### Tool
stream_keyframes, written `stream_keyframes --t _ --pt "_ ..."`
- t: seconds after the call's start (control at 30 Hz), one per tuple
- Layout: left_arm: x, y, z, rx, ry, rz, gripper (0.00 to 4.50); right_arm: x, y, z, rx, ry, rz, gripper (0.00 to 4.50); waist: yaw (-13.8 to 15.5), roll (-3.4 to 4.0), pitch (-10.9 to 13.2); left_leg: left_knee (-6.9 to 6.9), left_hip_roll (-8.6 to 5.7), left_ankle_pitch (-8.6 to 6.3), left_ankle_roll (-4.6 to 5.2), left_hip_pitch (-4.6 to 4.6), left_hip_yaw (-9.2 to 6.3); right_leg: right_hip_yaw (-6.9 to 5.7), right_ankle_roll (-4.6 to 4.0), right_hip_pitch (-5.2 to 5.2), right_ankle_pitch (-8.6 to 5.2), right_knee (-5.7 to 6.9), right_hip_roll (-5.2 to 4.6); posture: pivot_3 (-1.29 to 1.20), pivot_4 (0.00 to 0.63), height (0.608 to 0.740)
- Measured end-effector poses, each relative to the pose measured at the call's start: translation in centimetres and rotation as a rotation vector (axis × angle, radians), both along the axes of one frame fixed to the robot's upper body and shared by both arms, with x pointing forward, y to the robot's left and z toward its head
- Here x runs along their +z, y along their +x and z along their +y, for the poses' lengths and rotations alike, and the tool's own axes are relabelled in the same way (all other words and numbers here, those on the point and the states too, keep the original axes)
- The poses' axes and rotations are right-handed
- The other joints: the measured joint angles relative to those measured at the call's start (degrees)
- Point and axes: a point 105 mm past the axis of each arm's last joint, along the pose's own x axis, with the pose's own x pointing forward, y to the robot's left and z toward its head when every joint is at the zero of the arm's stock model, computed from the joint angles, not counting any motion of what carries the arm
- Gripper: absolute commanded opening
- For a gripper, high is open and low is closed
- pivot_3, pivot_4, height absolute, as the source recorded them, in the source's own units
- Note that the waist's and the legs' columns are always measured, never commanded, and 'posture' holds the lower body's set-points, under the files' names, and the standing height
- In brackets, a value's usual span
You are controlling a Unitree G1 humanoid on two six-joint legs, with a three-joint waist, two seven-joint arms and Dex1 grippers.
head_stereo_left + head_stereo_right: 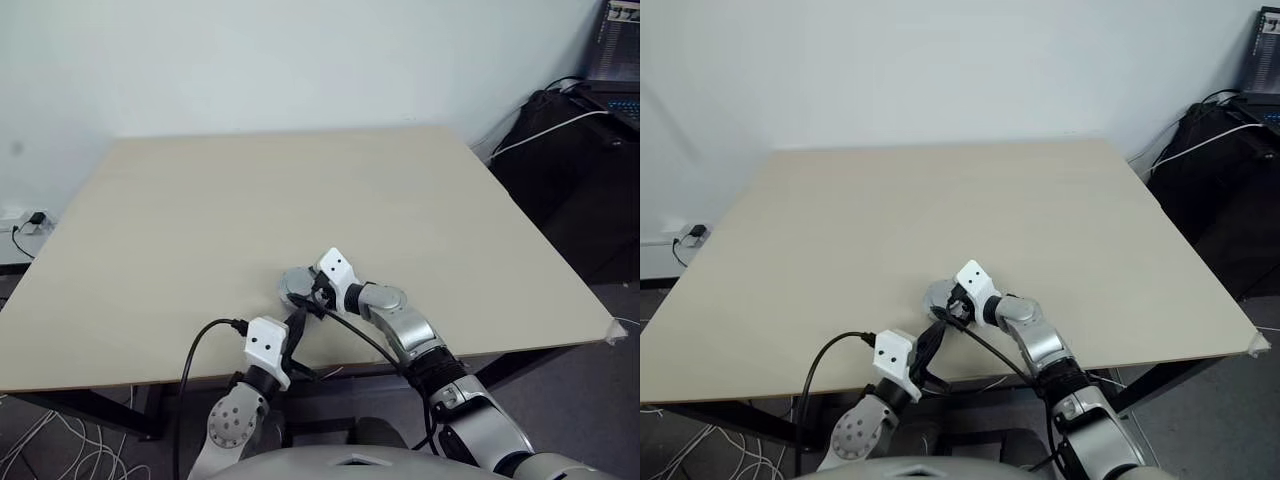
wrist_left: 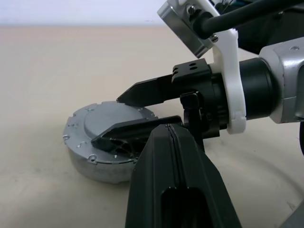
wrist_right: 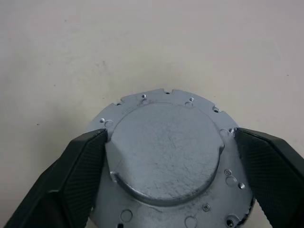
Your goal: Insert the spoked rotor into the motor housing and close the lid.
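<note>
The right end effector [image 3: 166, 175] stood fully open, one finger on each side of the lid [image 3: 166, 164], apparently to seat or release it squarely; the left end effector [image 2: 173, 156] was closed on nothing, just beside it. One silver-grey closed assembly lay near the surface's [image 1: 200, 220] front edge.

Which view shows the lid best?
Right wrist view: the lid is seen from above, notched edge clear, between the open right gripper jaws. Left wrist view shows it side-on, partly hidden. The eye views show a small grey disc.
</note>
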Motion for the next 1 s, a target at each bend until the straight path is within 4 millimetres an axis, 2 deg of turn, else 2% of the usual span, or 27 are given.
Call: stream_keyframes --t 0.1,0.2,0.27,0.37,0.57,0.93,1.0 --pt "0.3 0.0 0.0 0.010 0.003 0.008 0.00 0.0 0.0 0.0 0.000 -0.003 0.001 4.48 0.00 0.00 0.00 0.01 0.00 0.00 0.00 0.00 0.00 0.00 0.02 0.01 -0.01 0.00 -0.01 0.00 0.000 0.740" --pt "0.5 0.1 -0.2 0.008 0.003 0.013 0.00 0.0 -0.2 0.1 0.001 0.001 0.001 3.87 0.00 0.00 0.00 0.01 0.00 0.00 0.00 0.00 0.00 0.00 0.03 0.01 -0.02 0.00 0.00 0.00 0.000 0.740" --pt "0.6 0.0 -0.6 0.004 0.010 0.018 0.00 0.0 -0.4 0.2 0.000 0.008 0.004 3.29 0.02 0.00 0.00 0.00 0.00 0.00 0.00 0.00 0.00 0.00 0.03 0.01 -0.02 -0.01 0.00 0.00 0.000 0.740" --pt "0.8 0.1 -1.0 0.001 0.016 0.018 0.00 0.0 -0.6 0.3 -0.002 0.016 0.008 3.29 0.03 0.00 0.00 0.00 0.00 0.00 0.00 0.00 0.00 0.00 0.04 0.01 -0.03 0.00 -0.01 0.00 0.000 0.740" --pt "0.6 0.3 -0.7 0.039 0.043 0.024 0.00 0.2 -1.2 0.0 -0.028 0.038 0.005 3.29 0.06 0.01 0.02 -0.02 -0.01 -0.01 0.00 -0.01 0.00 0.00 0.05 0.00 -0.05 -0.02 -0.02 0.00 0.000 0.740" --pt "0.7 0.9 0.5 0.142 0.061 0.018 0.00 0.3 -1.6 -0.2 -0.073 0.048 0.011 3.29 0.18 0.00 0.04 -0.01 -0.01 -0.01 0.00 -0.02 0.00 0.00 0.26 -0.01 -0.18 -0.02 -0.04 0.00 0.000 0.740" --pt "0.8 1.0 1.4 0.139 0.047 0.008 0.00 0.4 -1.6 -0.1 -0.080 0.056 0.006 3.29 0.14 0.01 0.05 -0.03 0.01 -0.01 -0.01 -0.02 -0.01 -0.01 0.24 -0.02 -0.18 -0.01 -0.03 0.00 0.000 0.740"
